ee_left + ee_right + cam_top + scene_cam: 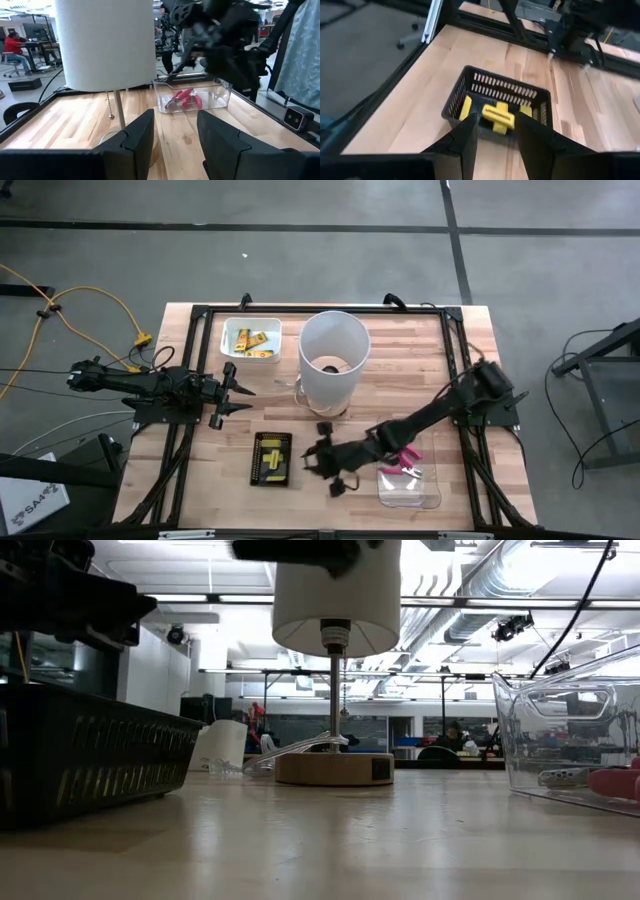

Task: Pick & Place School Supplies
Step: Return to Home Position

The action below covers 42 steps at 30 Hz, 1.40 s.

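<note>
Yellow oblong pieces lie in a black basket [272, 457] [497, 116]; in the right wrist view the top one lies crosswise on the pile. More yellow pieces sit in a white tray [250, 338]. Pink-handled pliers [405, 463] [182, 98] rest on the floor of a clear bin [408, 480]. My right gripper [325, 460] [496, 137] is open, just right of the basket and pointing at it, holding nothing. My left gripper [238, 390] [175, 135] waits open, left of the lamp.
A lamp with a tall white shade [333, 360] [335, 595] stands mid-table on a wooden base [335, 768], its pull chain [109, 105] hanging down. A black frame [320, 308] borders the table. Bare wood lies between the basket and the near edge.
</note>
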### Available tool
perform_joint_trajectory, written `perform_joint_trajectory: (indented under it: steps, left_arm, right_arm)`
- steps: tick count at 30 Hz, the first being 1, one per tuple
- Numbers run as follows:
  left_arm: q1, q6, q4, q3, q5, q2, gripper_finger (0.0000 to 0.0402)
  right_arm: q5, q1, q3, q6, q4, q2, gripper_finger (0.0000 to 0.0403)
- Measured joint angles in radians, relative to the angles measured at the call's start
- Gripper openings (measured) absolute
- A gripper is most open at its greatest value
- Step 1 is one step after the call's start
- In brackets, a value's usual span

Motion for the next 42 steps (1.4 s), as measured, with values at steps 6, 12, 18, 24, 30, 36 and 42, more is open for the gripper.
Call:
perform_joint_trajectory:
  steps: [6, 12, 18, 24, 30, 36, 42]
  left_arm:
    - [0.0, 0.0, 0.015, 0.0, 0.0, 0.001, 0.0144]
    - [0.0, 0.0, 0.02, 0.0, 0.0, 0.002, 0.0144]
    - [0.0, 0.0, 0.025, 0.0, 0.0, 0.004, 0.0144]
    - [0.0, 0.0, 0.027, 0.0, 0.0, 0.004, 0.0144]
    - [0.0, 0.0, 0.028, 0.0, 0.0, 0.004, 0.0144]
    - [0.0, 0.0, 0.028, 0.0, 0.0, 0.004, 0.0144]
    - [0.0, 0.0, 0.03, 0.0, 0.0, 0.004, 0.0144]
  right_arm:
    - [-0.004, 0.0, -0.249, 0.085, 0.079, -0.192, 0.0121]
    - [-0.005, -0.011, -0.457, 0.099, 0.149, -0.379, 0.0121]
    - [-0.005, -0.08, -0.648, 0.123, 0.181, -0.573, 0.0121]
    - [-0.005, -0.185, -0.795, 0.125, 0.178, -0.743, 0.0121]
    - [-0.005, -0.287, -0.897, 0.124, 0.181, -0.894, 0.0121]
    - [-0.022, -0.363, -0.998, 0.124, 0.184, -1.056, 0.0121]
    - [-0.04, -0.403, -1.092, 0.148, 0.165, -1.195, 0.0121]
